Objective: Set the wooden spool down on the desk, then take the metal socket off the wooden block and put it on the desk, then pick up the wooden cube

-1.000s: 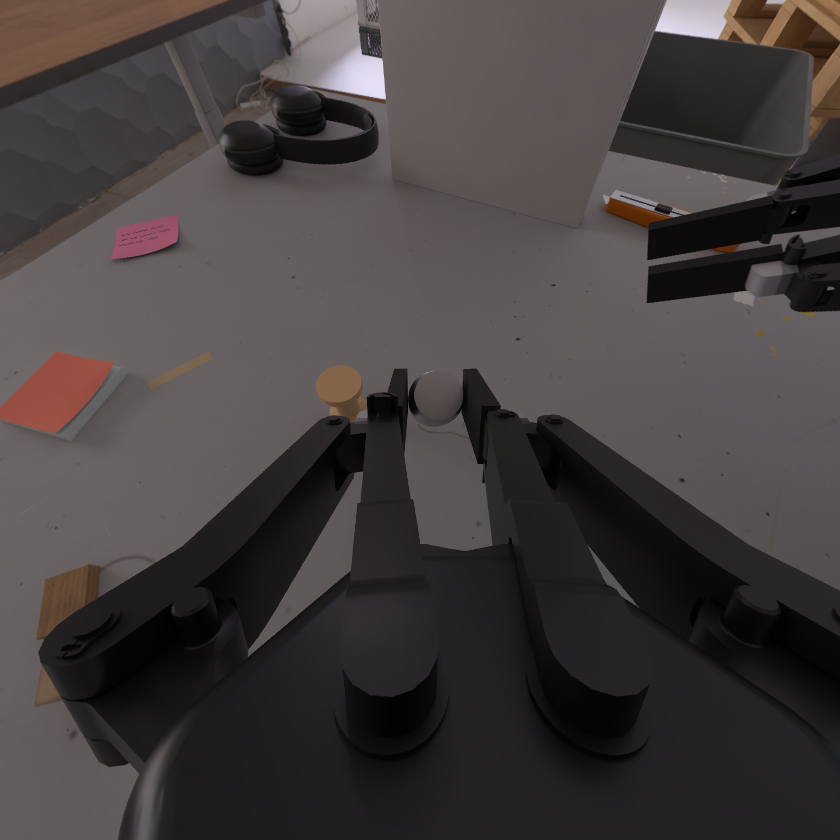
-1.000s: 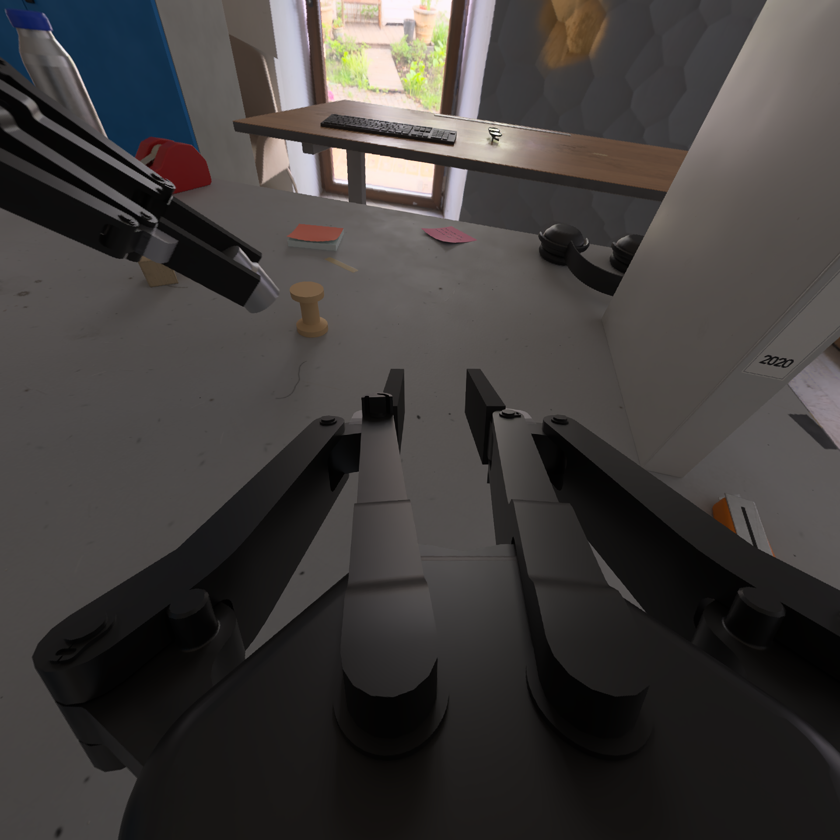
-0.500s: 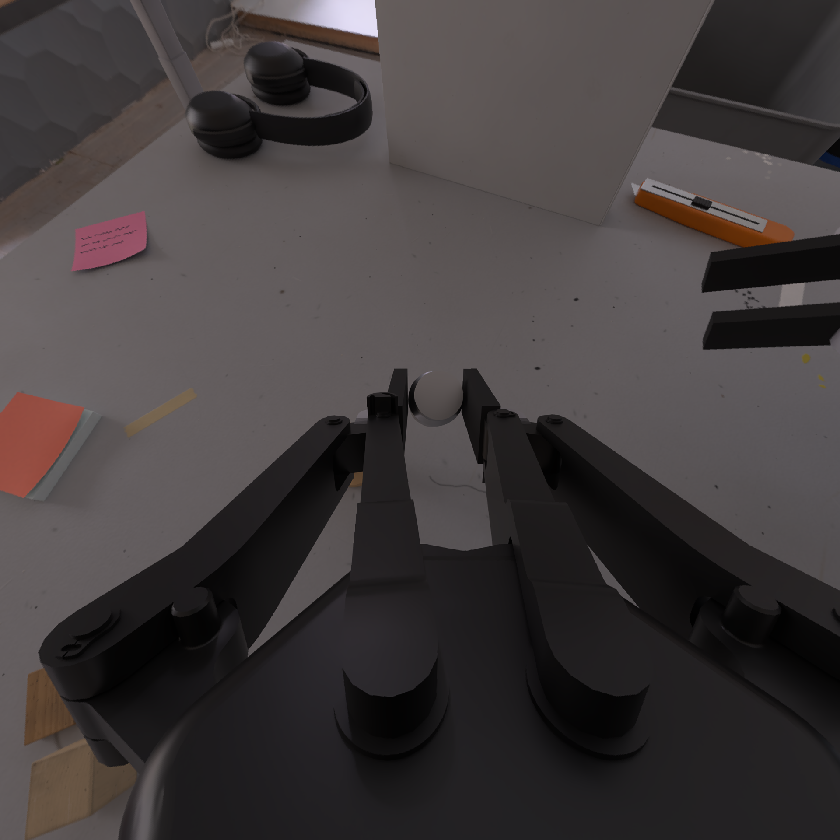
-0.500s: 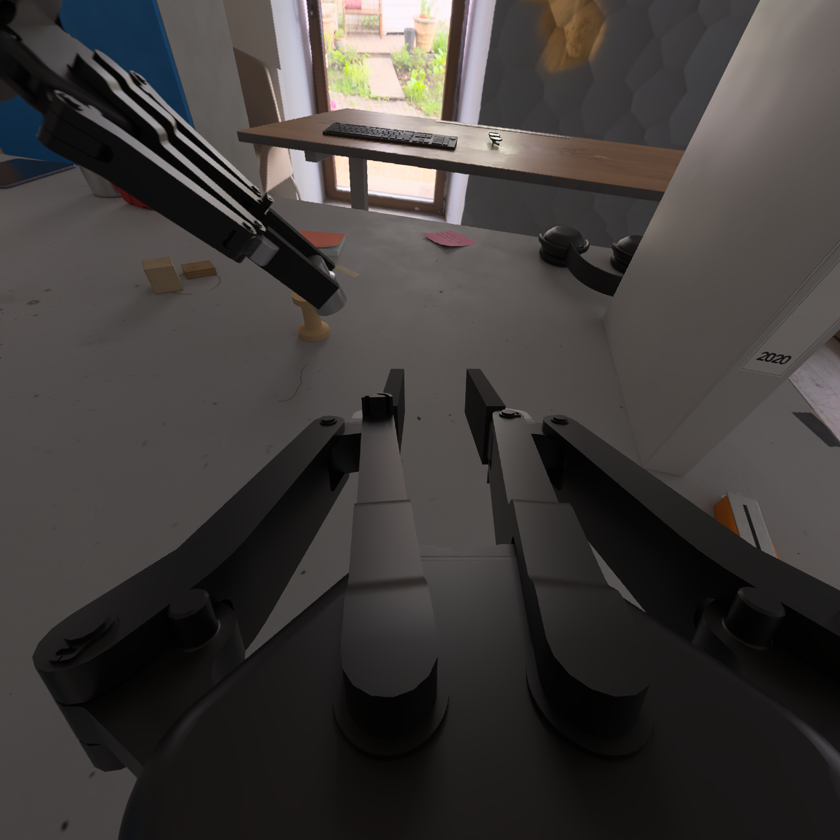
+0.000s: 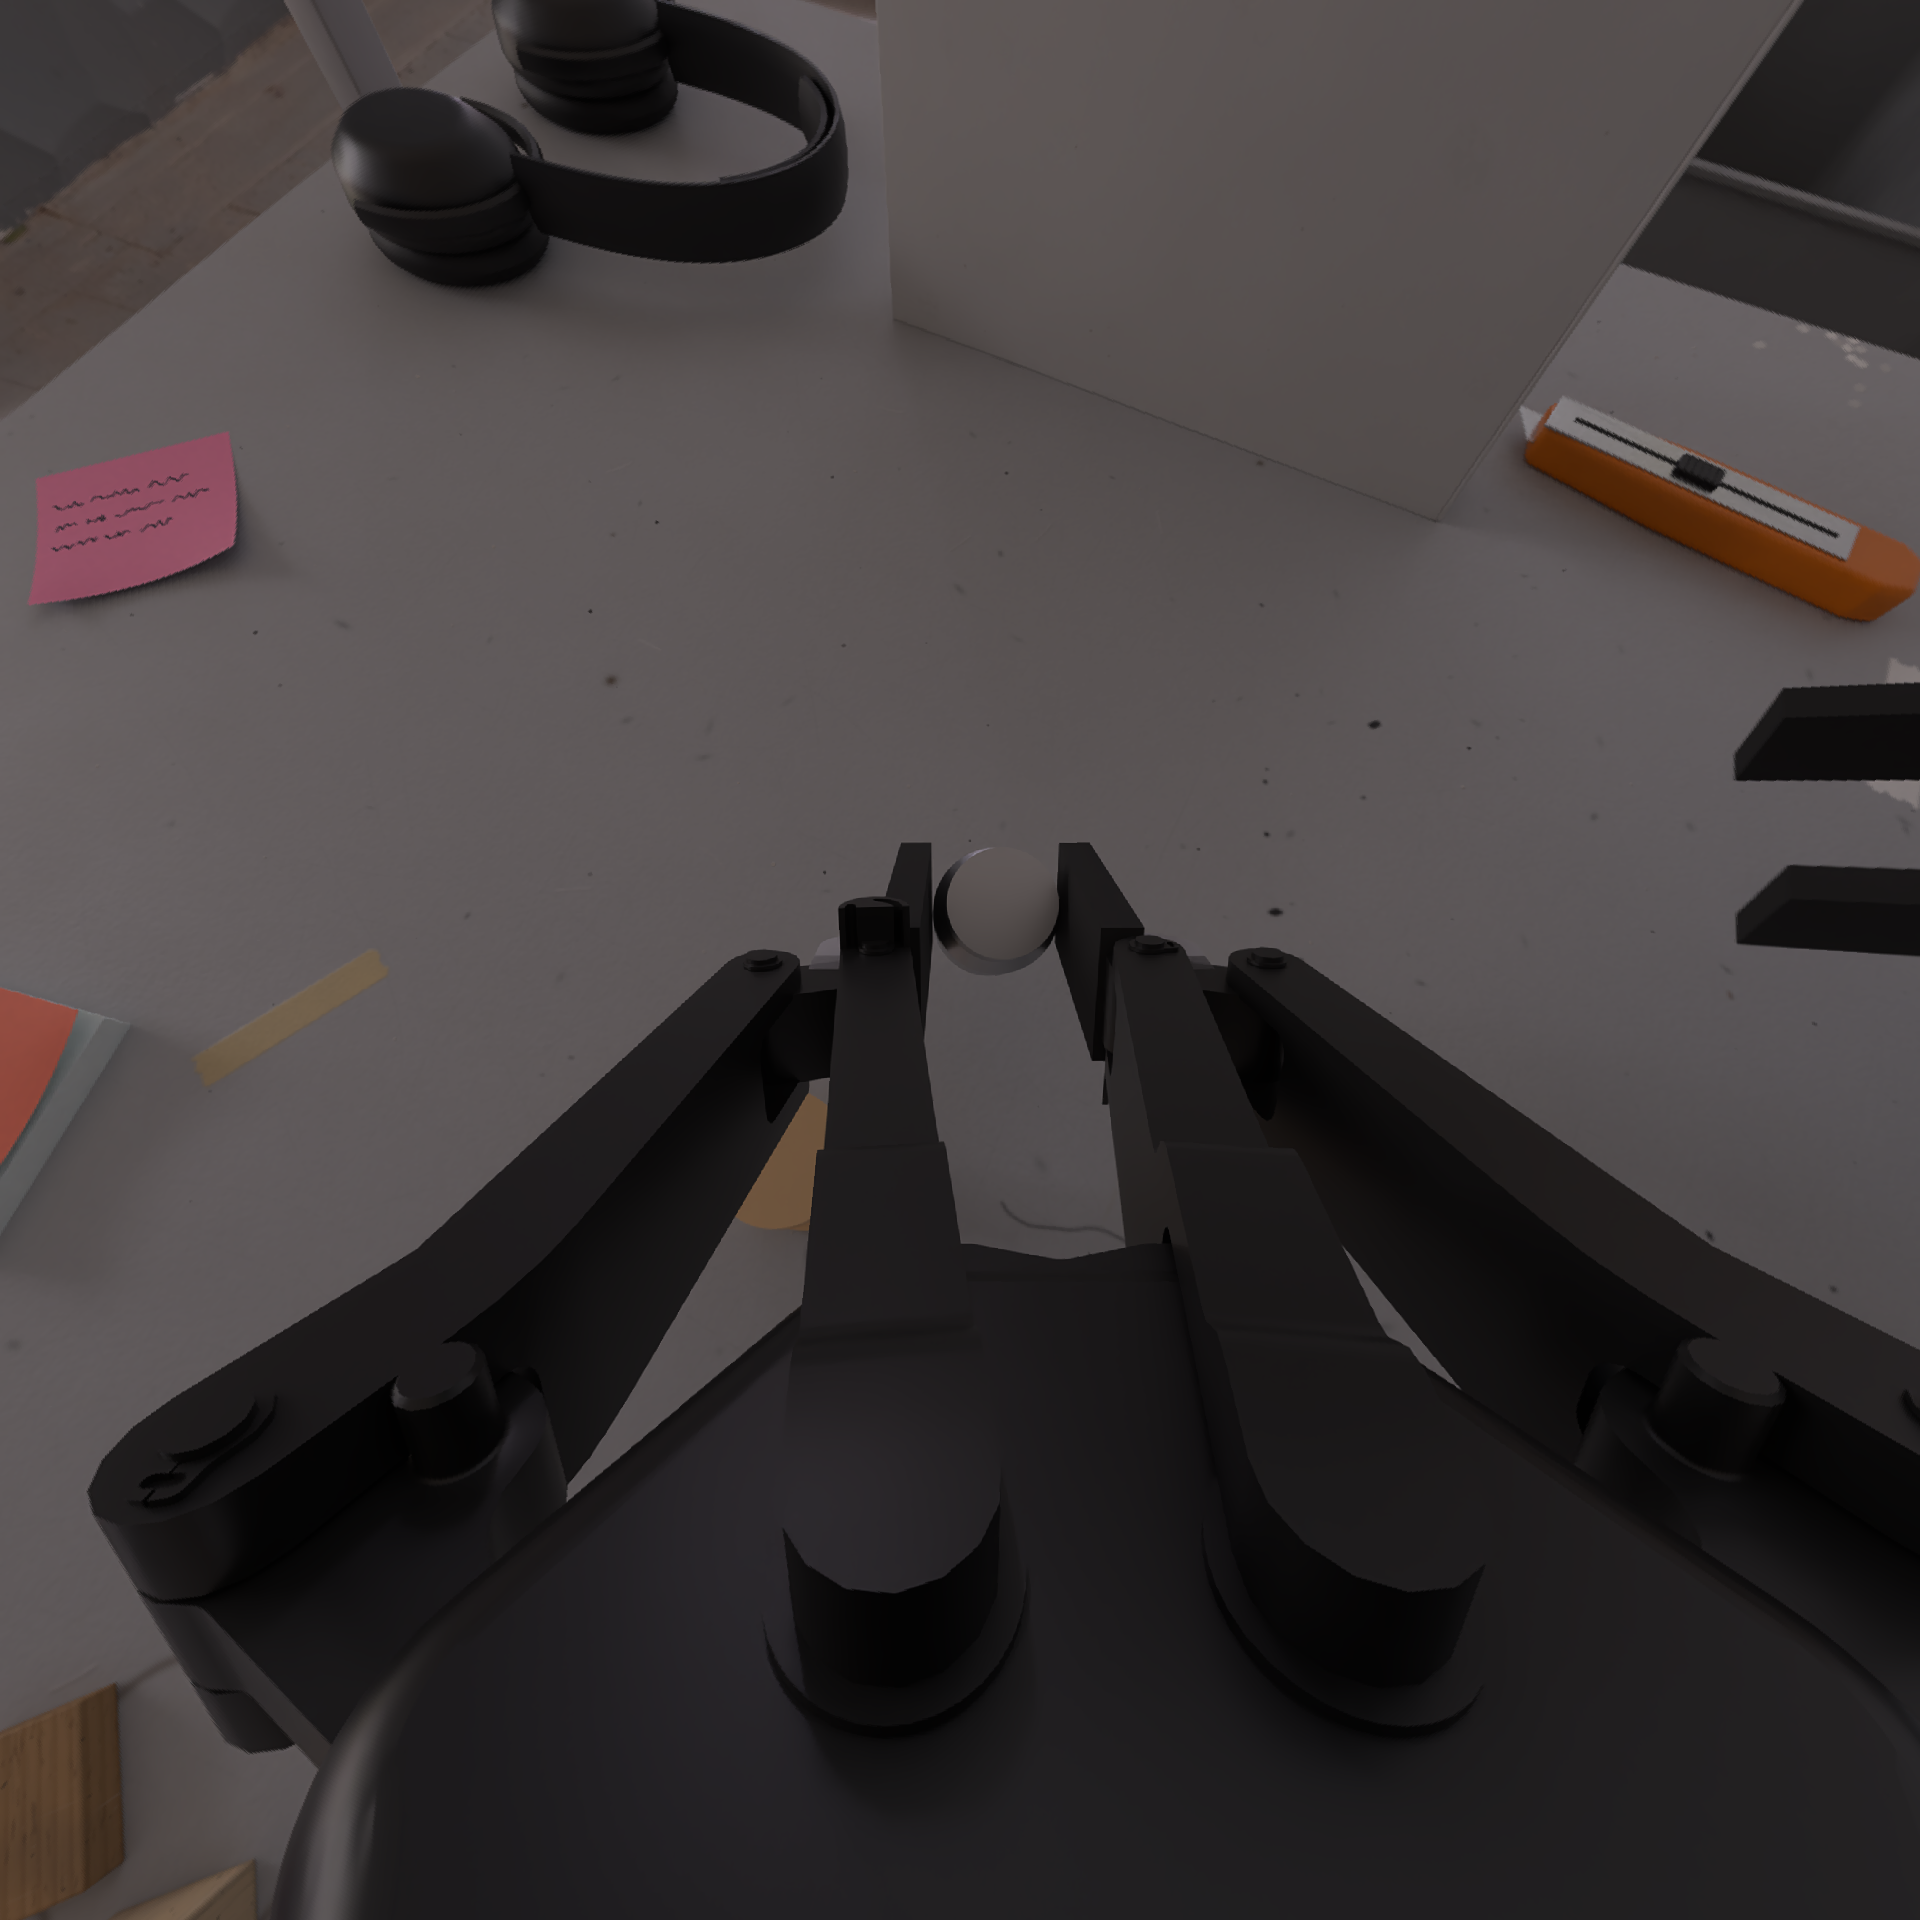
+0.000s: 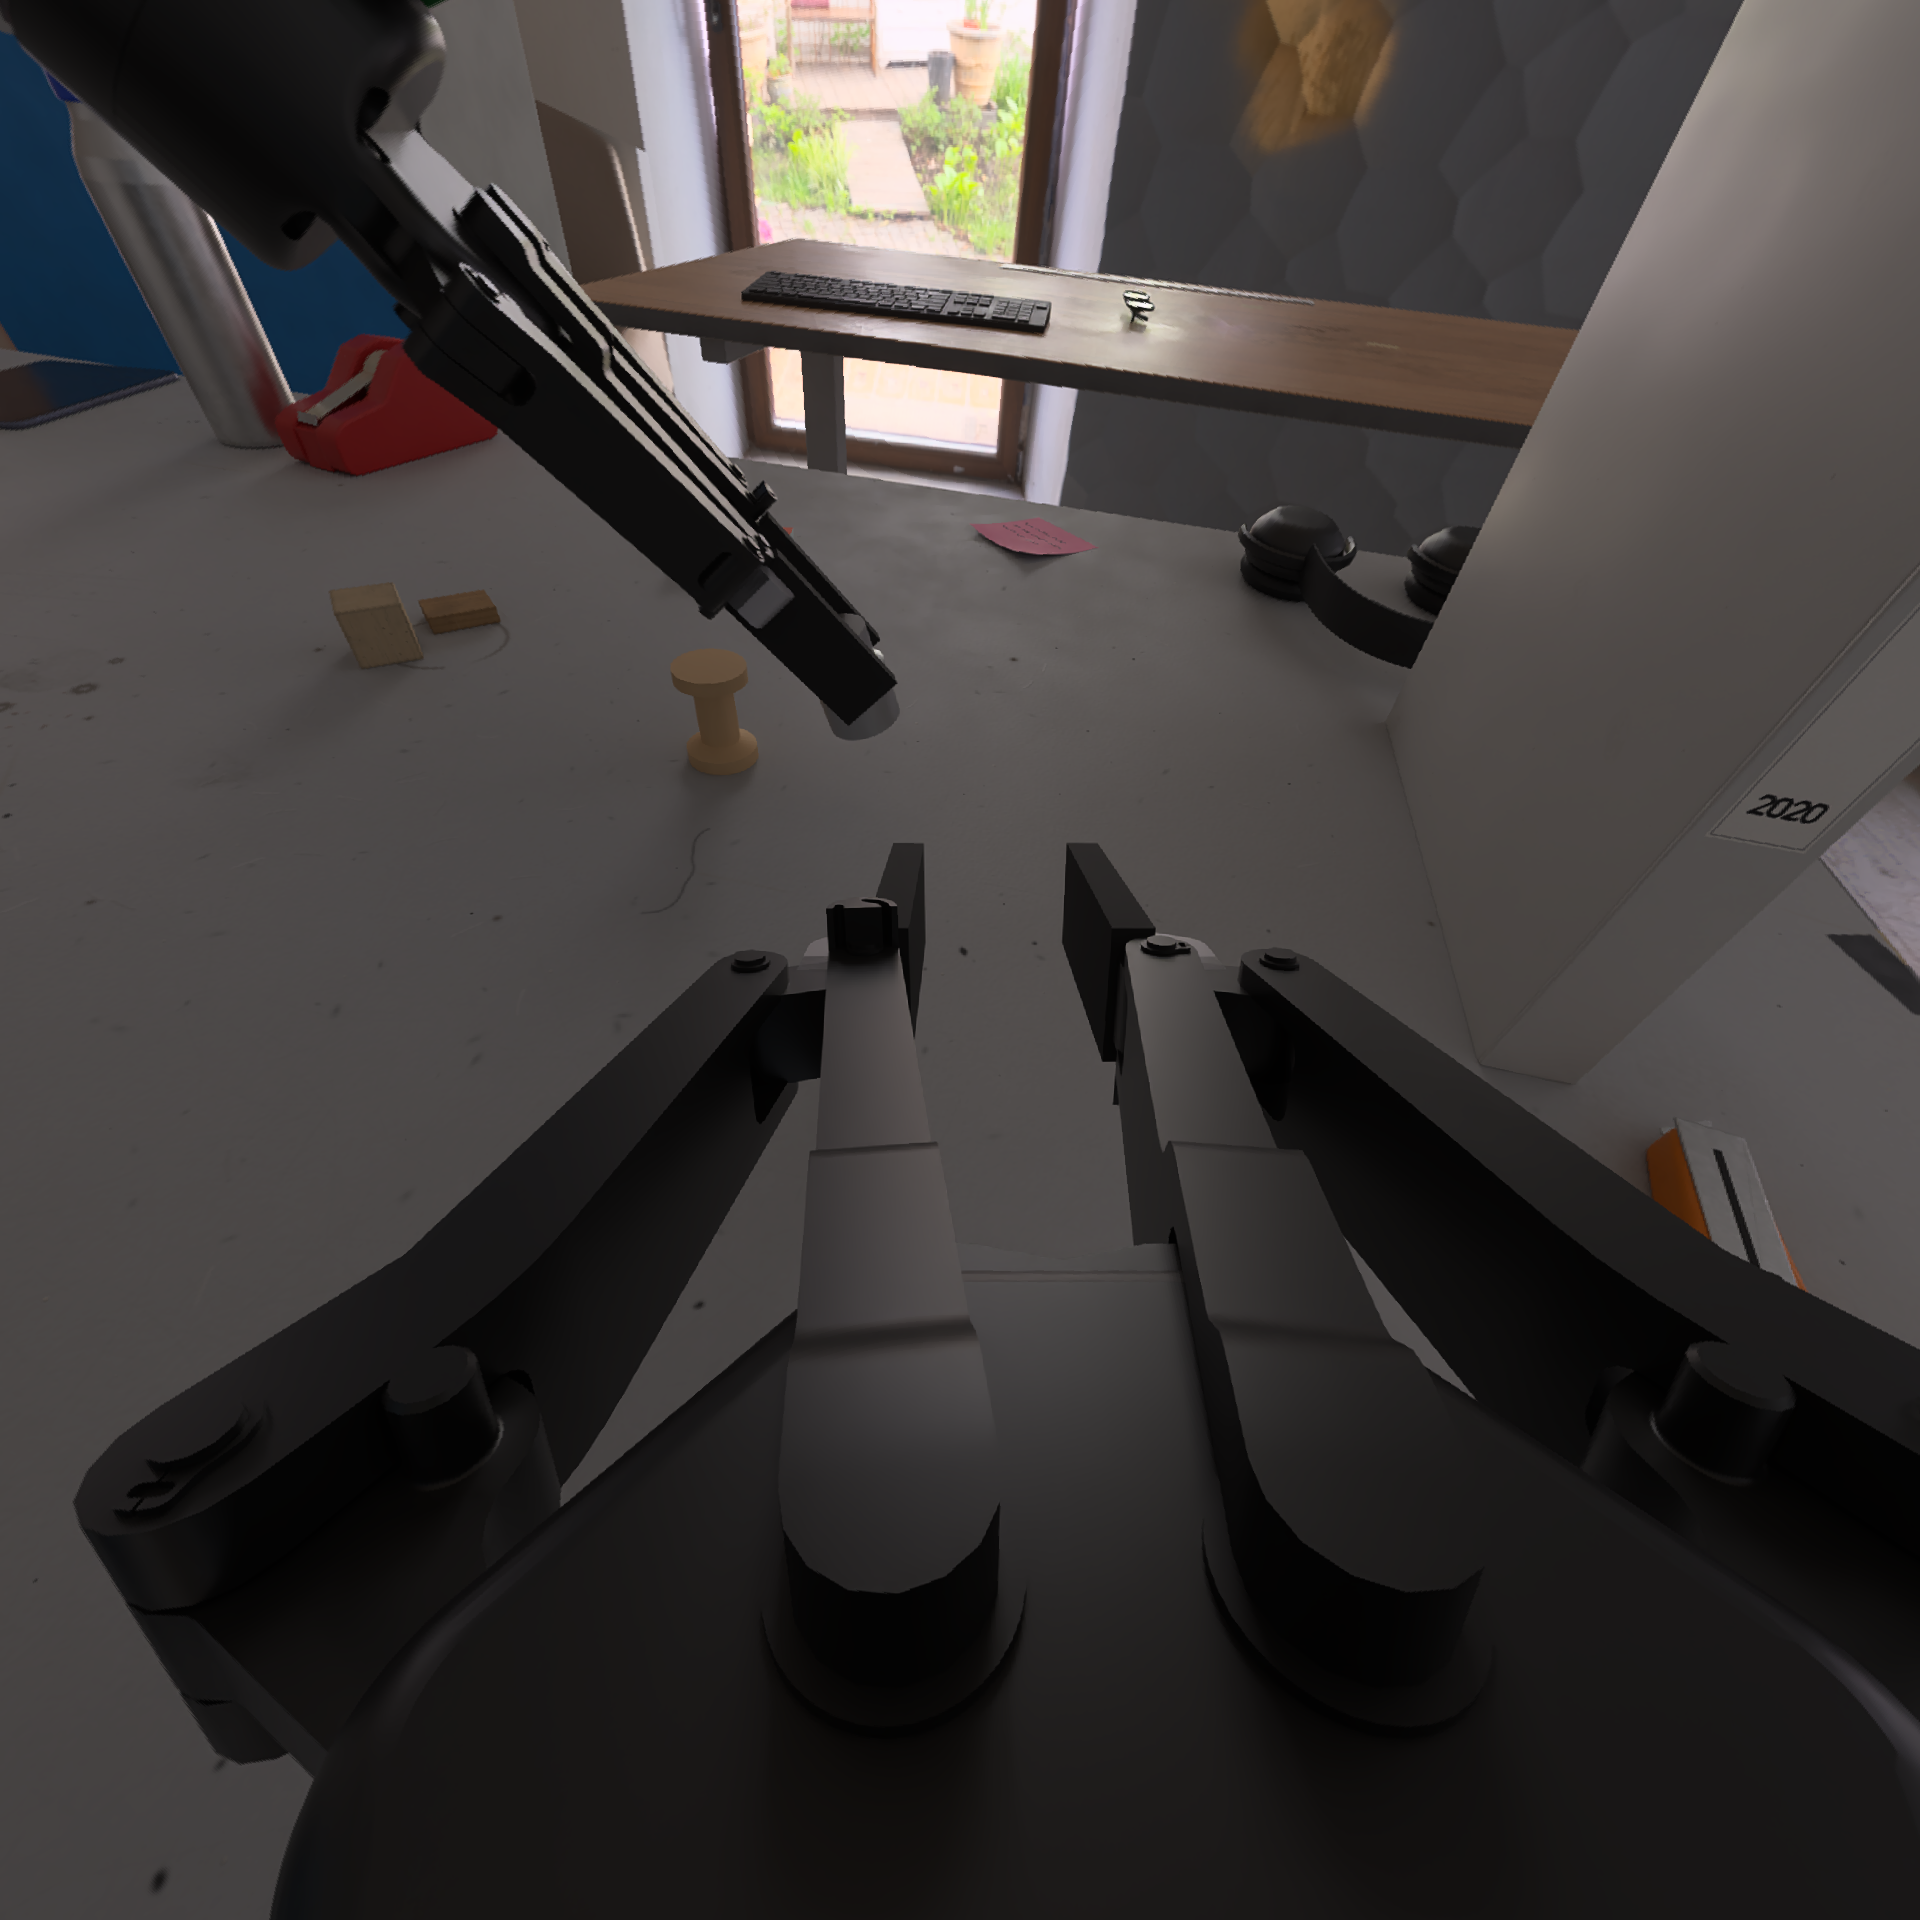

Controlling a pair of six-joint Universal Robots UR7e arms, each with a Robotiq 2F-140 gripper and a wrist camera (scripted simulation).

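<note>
We hold the metal socket [image 5: 995, 910] clamped in the left pincer [image 5: 992, 883], above the surface [image 5: 727, 727]; bare room lies directly below and ahead; the wooden spool [image 6: 713, 711] stands upright just behind-left of the tips; the right pincer [image 6: 992, 894] hangs apart and empty; the wooden cube [image 6: 374, 623] lies well behind.

- The left gripper [image 5: 995, 914] clamps a round metal socket [image 5: 1000, 906] between its fingertips, above the grey desk [image 5: 727, 665].
- Black headphones [image 5: 582, 156] lie at the far left, beside a white box [image 5: 1247, 208].
- A pink note [image 5: 133, 516] and an orange box cutter [image 5: 1714, 509] lie apart on the desk.
- The other gripper's fingers [image 5: 1829, 732] enter at the right edge.
</note>
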